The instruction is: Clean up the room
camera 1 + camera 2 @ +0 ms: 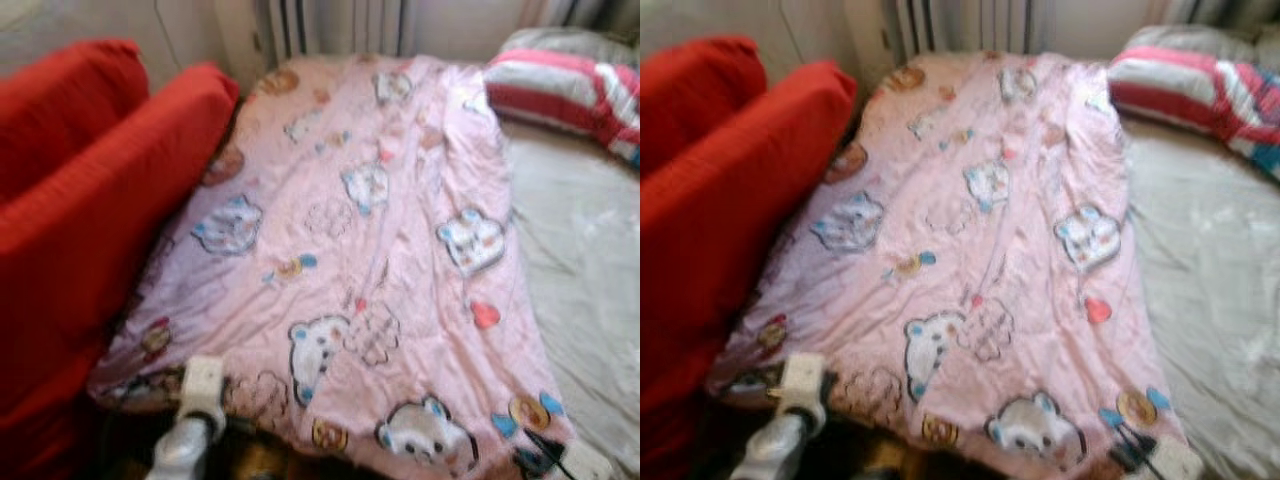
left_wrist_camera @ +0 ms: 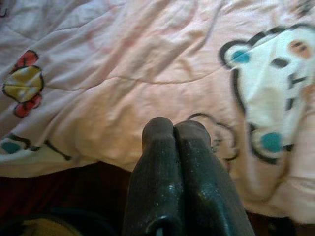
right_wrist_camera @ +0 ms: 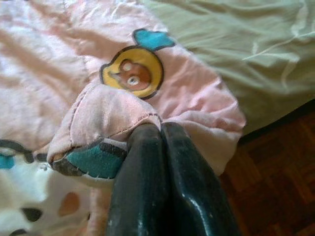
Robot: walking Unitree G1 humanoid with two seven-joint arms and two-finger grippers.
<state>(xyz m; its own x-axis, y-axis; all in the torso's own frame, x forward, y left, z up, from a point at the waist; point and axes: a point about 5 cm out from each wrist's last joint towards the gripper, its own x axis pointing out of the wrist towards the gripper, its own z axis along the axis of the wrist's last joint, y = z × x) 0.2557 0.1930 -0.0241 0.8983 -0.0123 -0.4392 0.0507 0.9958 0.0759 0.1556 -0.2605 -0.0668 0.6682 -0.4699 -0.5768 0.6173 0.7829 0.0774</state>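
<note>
a pink cartoon-bear quilt [image 1: 370, 250] lies spread over the left part of the bed, beside a red cushion [image 1: 90, 200] and a pale green sheet [image 1: 580, 260], with a striped pillow [image 1: 570, 90] at the head. the right gripper [image 3: 160, 130] is pinched closed on the quilt's near corner. the left gripper [image 2: 174, 129] has its fingers pressed together, holding nothing, just at the quilt's near edge.
</note>
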